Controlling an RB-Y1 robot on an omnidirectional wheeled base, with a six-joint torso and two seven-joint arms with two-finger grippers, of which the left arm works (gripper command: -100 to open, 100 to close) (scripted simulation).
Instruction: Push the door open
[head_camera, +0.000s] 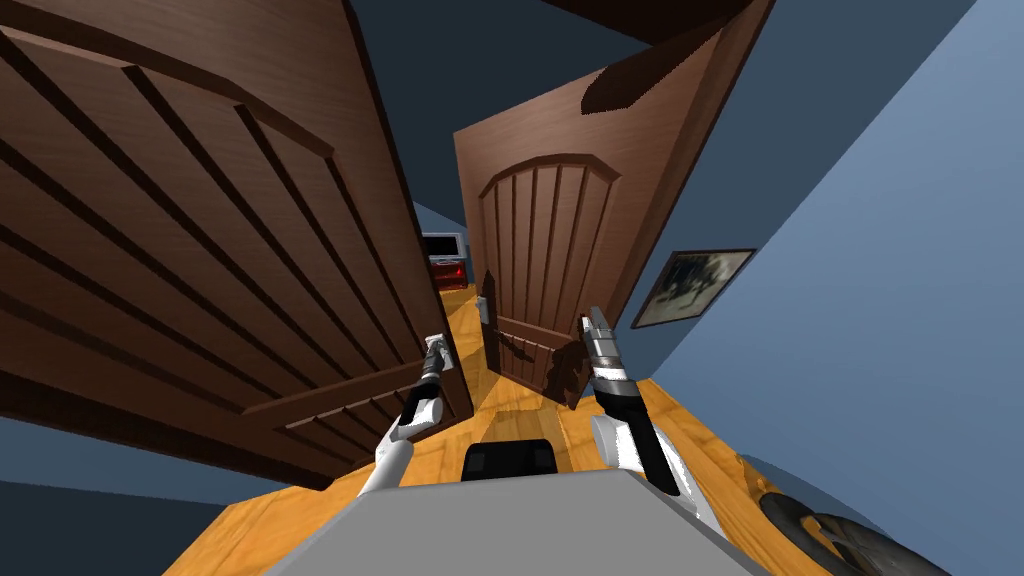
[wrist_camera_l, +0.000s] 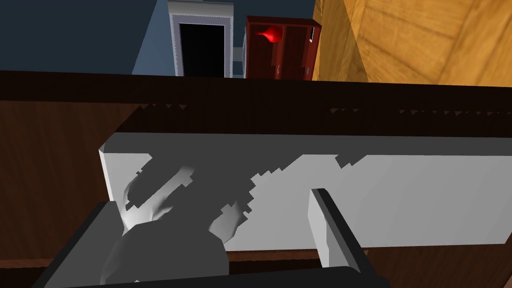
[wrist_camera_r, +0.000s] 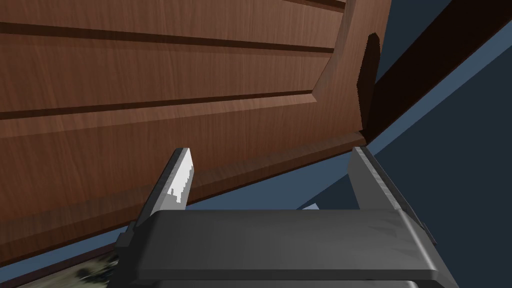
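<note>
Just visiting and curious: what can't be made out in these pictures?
Head view: what the framed picture shows, too small.
Left wrist view: the grey handle, its shape broken by dark patches.
Right wrist view: most of the brown door, cut off by the edges.

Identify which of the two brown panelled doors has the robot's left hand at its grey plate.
The nearer brown panelled door on the left: the left hand is at its pale grey plate; the right hand faces the farther door.

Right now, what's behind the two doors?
Through the gap between the left door and the right door: wood floor, a red cabinet and a pale-framed black panel. The door leaves cover the rest.
</note>
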